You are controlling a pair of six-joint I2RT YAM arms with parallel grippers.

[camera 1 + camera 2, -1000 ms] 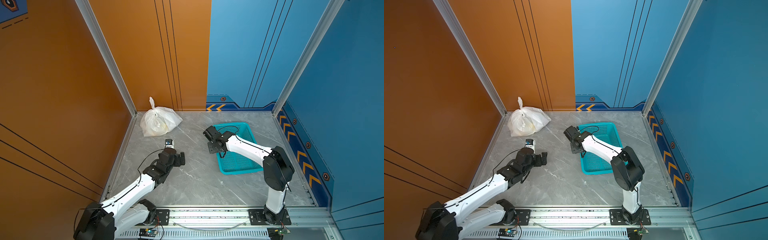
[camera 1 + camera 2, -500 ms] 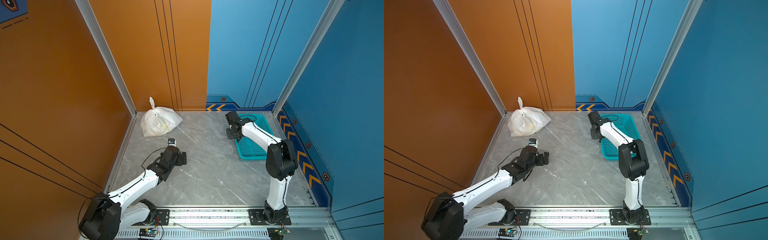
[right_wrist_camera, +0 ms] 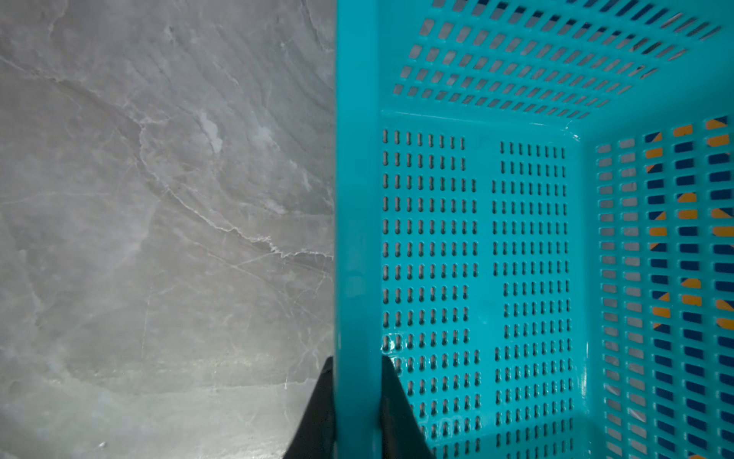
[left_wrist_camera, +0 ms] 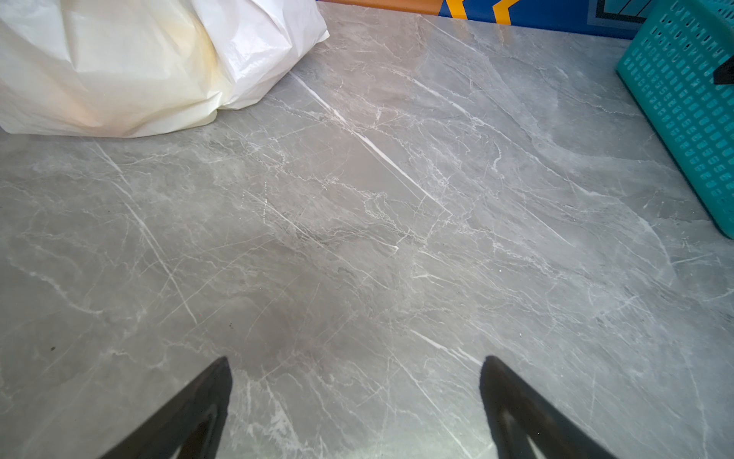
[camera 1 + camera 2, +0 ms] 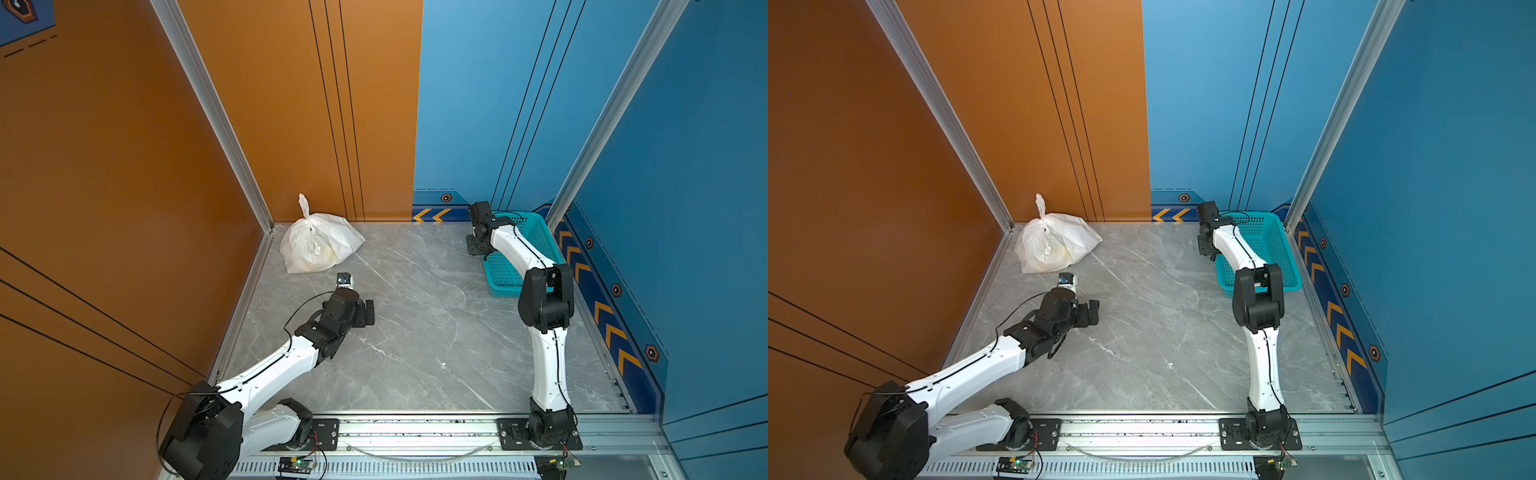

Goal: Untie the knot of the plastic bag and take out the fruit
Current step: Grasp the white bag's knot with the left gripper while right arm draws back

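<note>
The left gripper point(image 4: 356, 359) stands wide apart and empty. The plastic bag point(image 4: 119, 71) sits near, beyond it, with the knot point(image 5: 304, 205) upright and something yellowish, perhaps fruit point(image 4: 190, 59), inside. The right gripper point(image 3: 356, 359) is clamped on the teal basket point(image 3: 357, 159) wall.

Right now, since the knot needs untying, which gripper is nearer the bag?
Left. The left gripper is open near the bag, not touching; the right gripper is across the table, shut on the basket rim.

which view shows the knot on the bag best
Both top views: the knot stands up whole above the bag. The left wrist view catches only the bag's lower part, knot cut off; the right wrist view shows none of it.
</note>
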